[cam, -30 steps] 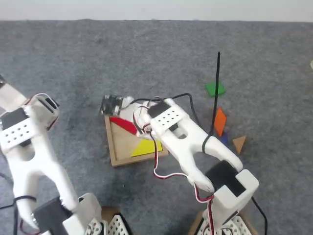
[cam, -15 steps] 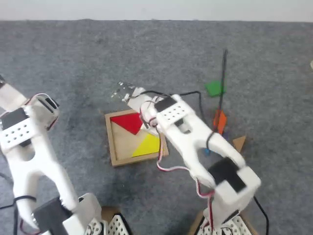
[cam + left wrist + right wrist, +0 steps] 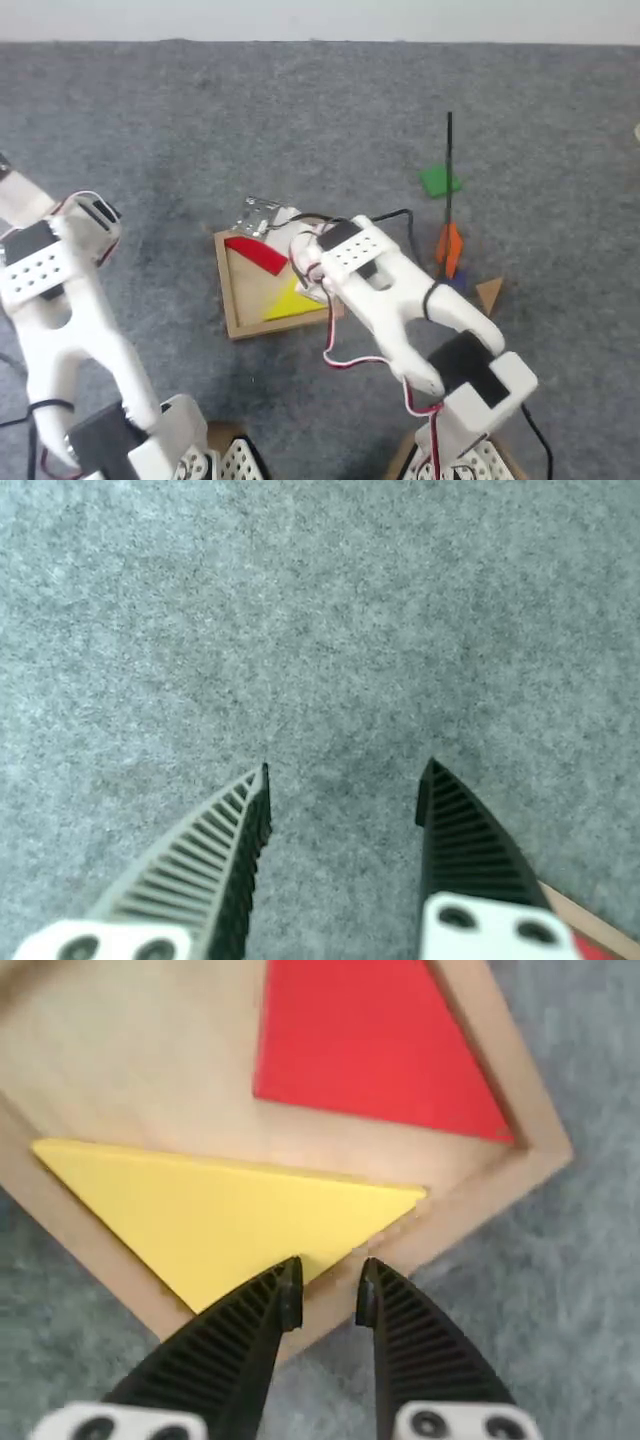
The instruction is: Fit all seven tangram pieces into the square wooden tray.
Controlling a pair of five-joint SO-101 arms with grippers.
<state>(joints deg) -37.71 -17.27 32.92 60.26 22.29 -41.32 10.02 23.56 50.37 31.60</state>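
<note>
Right gripper [image 3: 328, 1278], fingers barely apart and empty, hangs over the yellow triangle [image 3: 220, 1225] in the wooden tray [image 3: 470, 1205], likely to nudge it; left gripper [image 3: 347, 780] part open

Wooden tray [image 3: 240, 295] lies flat, holding red triangle [image 3: 256, 252] and yellow triangle [image 3: 290, 301]; green square [image 3: 439, 181], orange piece [image 3: 450, 246] and tan triangle [image 3: 489, 293] lie loose to its right.

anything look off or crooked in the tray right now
Nothing spilled or damaged. The yellow triangle sits tight against the tray rim with a shadow under its long edge, so it may be slightly raised rather than flat; I cannot tell for sure.
</note>
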